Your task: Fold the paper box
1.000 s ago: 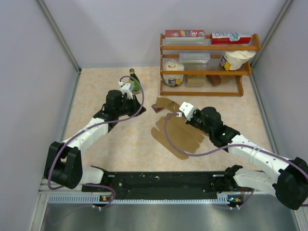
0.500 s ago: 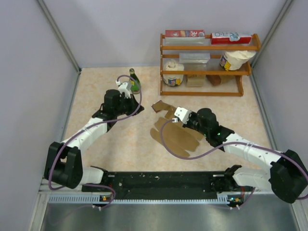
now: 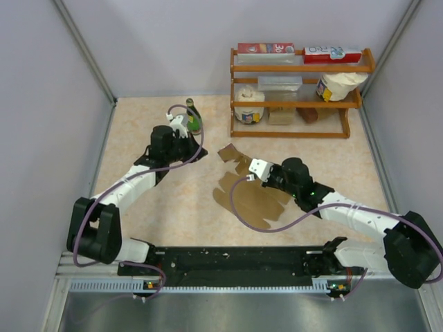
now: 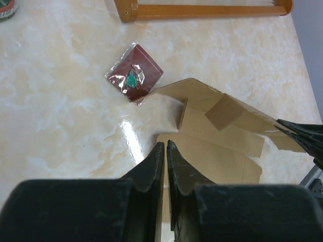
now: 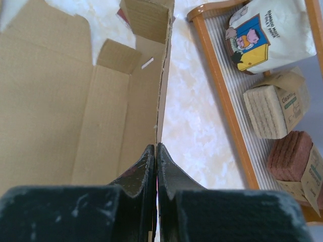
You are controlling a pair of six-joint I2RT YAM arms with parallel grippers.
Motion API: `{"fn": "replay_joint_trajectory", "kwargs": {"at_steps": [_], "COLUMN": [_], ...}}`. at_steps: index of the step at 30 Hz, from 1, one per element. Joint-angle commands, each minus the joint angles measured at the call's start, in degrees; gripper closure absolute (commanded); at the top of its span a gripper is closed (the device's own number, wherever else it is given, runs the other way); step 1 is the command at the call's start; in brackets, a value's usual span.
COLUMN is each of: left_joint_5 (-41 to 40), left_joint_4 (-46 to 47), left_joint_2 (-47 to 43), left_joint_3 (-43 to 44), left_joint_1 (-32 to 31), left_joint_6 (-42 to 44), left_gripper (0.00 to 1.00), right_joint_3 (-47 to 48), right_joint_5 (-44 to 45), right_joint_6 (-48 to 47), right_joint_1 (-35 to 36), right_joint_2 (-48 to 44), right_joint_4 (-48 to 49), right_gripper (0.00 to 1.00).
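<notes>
The paper box (image 3: 250,199) is a wide brown cardboard sheet, partly folded, lying mid-table; its far flaps stand up. It also shows in the left wrist view (image 4: 217,132) and the right wrist view (image 5: 75,101). My right gripper (image 3: 257,168) is shut on the sheet's raised right edge, which runs straight into the closed jaws (image 5: 156,145). My left gripper (image 3: 197,152) is shut and empty, left of the sheet and apart from it; in its own view the closed fingertips (image 4: 165,144) point toward the sheet's near corner.
A small dark-red card (image 4: 135,78) in a clear sleeve lies just beyond the sheet's far left corner. A green bottle (image 3: 192,117) stands behind the left gripper. A wooden rack (image 3: 297,69) with cartons and bags stands at the back right, and shows in the right wrist view (image 5: 217,85).
My right gripper has moved left and slightly nearer, dragging the cardboard sheet left with it. My left gripper has drawn back a little toward the bottle.
</notes>
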Motion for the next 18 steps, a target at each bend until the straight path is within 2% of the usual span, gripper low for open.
{"fn": "replay_joint_trajectory", "kwargs": {"at_steps": [1, 18], "left_joint_5": [2.11, 5.18], "left_joint_4": [4.51, 4.25], "left_joint_2": [2.84, 11.89], "left_joint_3": [4.39, 15.28], "left_joint_1": [0.34, 0.34], "left_joint_6": [-1.59, -0.54], "left_gripper": [0.91, 0.91], "right_joint_3": [-1.13, -2.37], "right_joint_5": [-0.62, 1.31], "right_joint_6": [-1.19, -2.34], "right_joint_1": [0.77, 0.77], "right_joint_2": [1.35, 3.37], "right_joint_4": [2.31, 5.31], "right_gripper": [1.00, 1.00]}}
